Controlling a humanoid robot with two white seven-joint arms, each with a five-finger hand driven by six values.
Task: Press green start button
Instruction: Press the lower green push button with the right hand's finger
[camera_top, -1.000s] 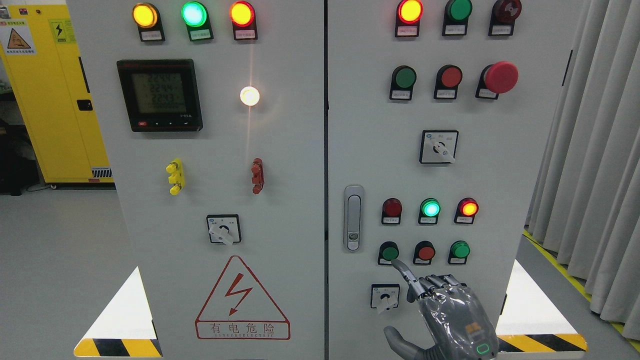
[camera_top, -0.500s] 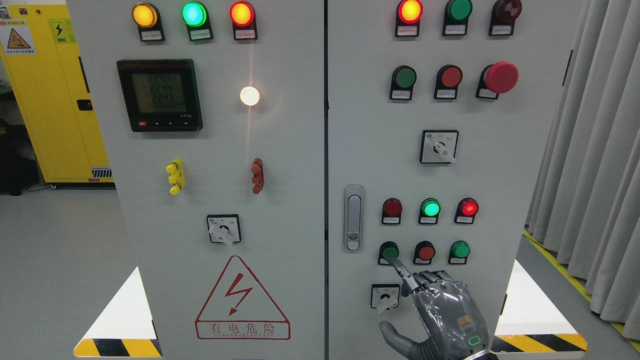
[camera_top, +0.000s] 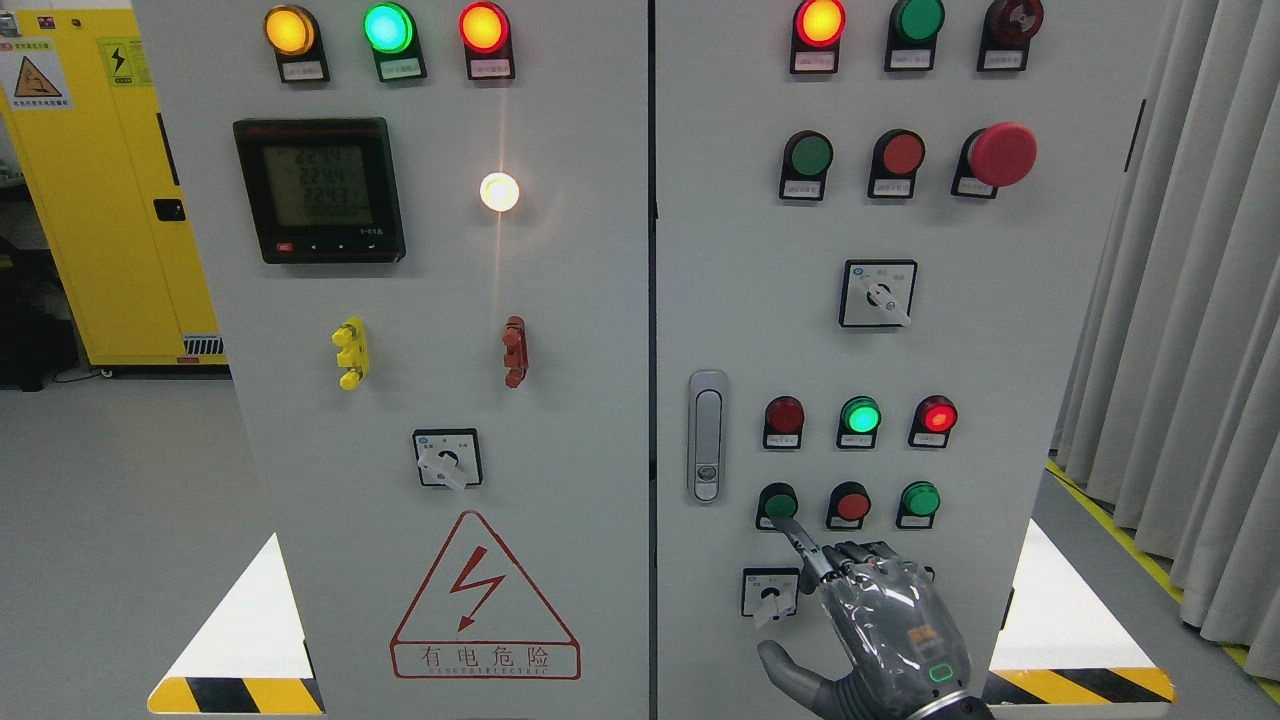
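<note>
A: Head view. Which part reaches the control cabinet (camera_top: 560, 300)?

B: Right robot hand (camera_top: 880, 620), entering from the lower right edge. Index finger (camera_top: 803, 540) is stretched up and to the left; the other fingers are curled against the palm and the thumb (camera_top: 785, 672) sticks out low on the left. It holds nothing.

A: Where is the green start button (camera_top: 778, 504)?

B: On the cabinet's right door, leftmost in the lowest row of three buttons, just right of the door handle (camera_top: 707, 436). The index fingertip sits at its lower edge (actual contact cannot be judged).

A: Neighbours?

B: Red button (camera_top: 851, 504) and another green button (camera_top: 919, 499) to its right; above them three lamps, the green lamp (camera_top: 860, 415) and the rightmost red lamp (camera_top: 937, 415) lit. Selector switch (camera_top: 770, 592) lies below, just left of the knuckles.
</note>
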